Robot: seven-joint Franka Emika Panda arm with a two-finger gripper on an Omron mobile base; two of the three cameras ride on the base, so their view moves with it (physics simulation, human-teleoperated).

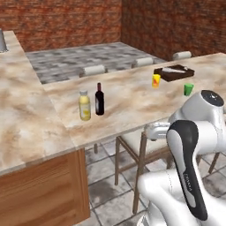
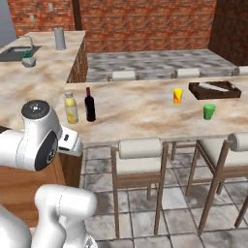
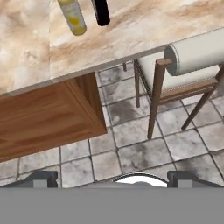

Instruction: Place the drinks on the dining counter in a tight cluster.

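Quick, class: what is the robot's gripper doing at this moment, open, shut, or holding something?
Gripper: open and empty, fingertips wide apart over the tiled floor, in front of the dining counter and higher than its top.

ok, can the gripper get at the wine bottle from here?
Probably yes: the open gripper hangs in front of the dining counter edge and above its height, nothing blocks the wine bottle, but the juice bottle stands close beside it.

Counter (image 1: 128,95) beige-brown marbled, wood base; juice bottle (image 1: 84,106) yellow, pale cap; wine bottle (image 1: 99,99) dark, red neck; cups yellow (image 1: 156,80) and green (image 1: 188,89); brick wall (image 1: 66,20) red
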